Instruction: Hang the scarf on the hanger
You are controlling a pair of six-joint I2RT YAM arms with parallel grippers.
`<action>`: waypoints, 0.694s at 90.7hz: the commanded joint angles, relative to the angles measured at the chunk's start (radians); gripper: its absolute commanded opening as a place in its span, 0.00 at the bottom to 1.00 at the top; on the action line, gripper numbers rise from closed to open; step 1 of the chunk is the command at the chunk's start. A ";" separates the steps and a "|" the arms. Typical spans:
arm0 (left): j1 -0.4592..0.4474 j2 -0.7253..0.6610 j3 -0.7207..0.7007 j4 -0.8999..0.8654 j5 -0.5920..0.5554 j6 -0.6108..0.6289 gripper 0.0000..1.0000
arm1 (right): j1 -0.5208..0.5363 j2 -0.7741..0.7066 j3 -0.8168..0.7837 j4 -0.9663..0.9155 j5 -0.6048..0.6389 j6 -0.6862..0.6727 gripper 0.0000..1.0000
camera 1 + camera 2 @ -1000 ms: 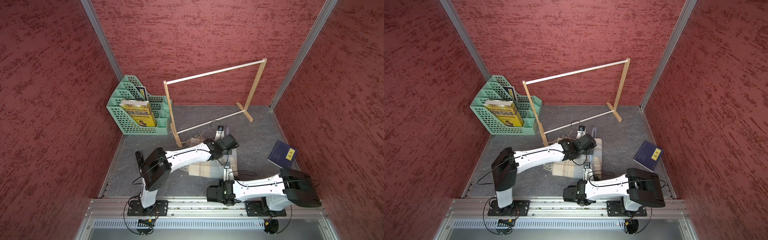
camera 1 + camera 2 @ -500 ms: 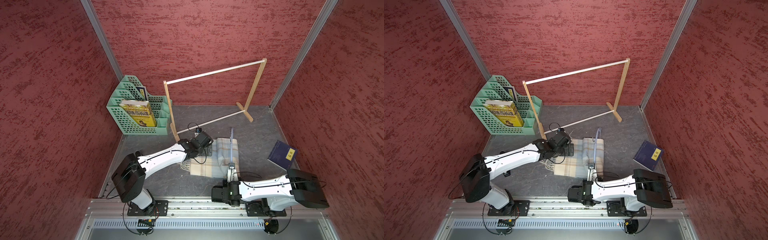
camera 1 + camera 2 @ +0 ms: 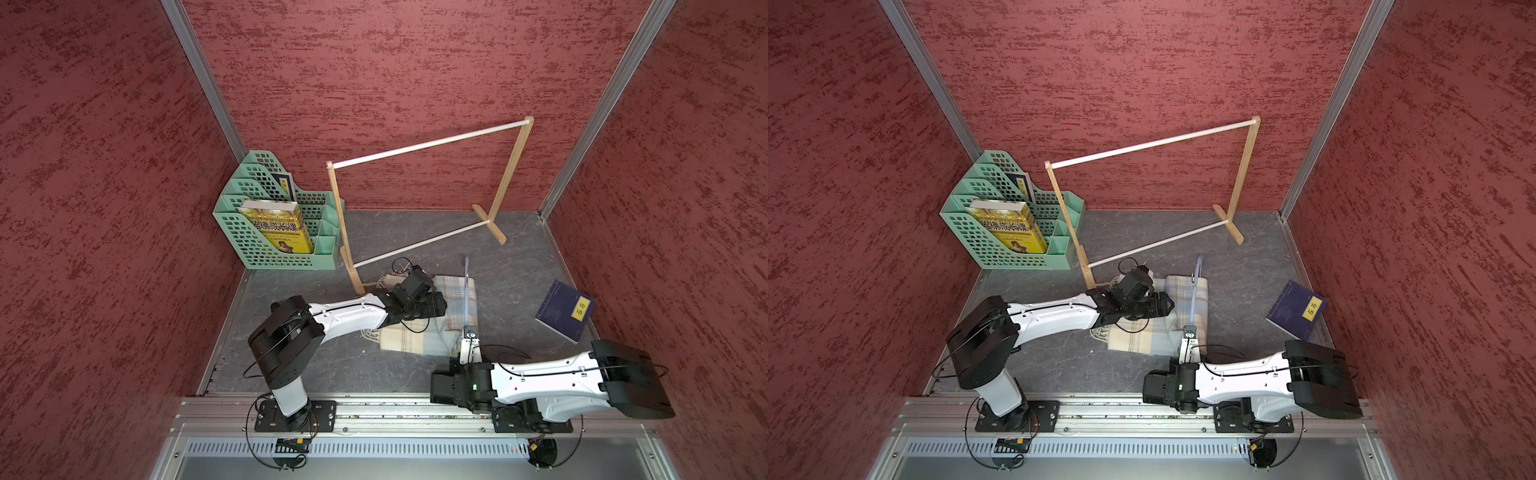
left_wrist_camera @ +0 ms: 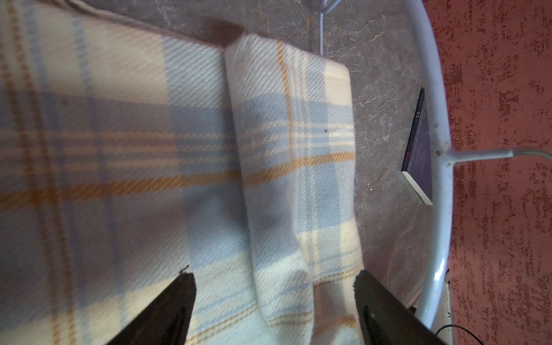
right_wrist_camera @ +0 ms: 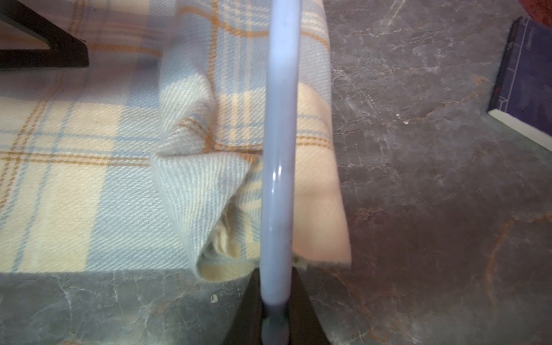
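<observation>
- As I judge it, the job is barely half done: the scarf (image 3: pixel 415 340) lies folded on the bench (image 3: pixel 519 266), not yet draped over the hanger (image 3: pixel 467 291).
- My right hand (image 5: pixel 276 286) is clamped on one end of the hanger, holding it on edge above the scarf's rolled fold.
- My left hand (image 4: pixel 272 276) has its fingers apart, straddling that fold and gripping nothing.
- Left to do: grip the cloth and feed it over the hanger. I cannot tell whether any passes through already.
- The scarf is soft twill in pale blue and cream checks with tan lines. The hanger is a smooth, glossy, curved pale-blue rod.
</observation>
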 commanded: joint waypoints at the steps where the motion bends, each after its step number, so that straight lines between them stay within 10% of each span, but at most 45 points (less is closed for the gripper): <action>1: 0.001 0.054 0.006 0.057 0.028 -0.040 0.86 | 0.000 -0.033 -0.025 0.004 0.020 0.019 0.00; 63: -0.039 0.162 0.100 0.093 0.008 -0.076 0.74 | -0.001 -0.037 -0.062 0.051 -0.001 0.032 0.00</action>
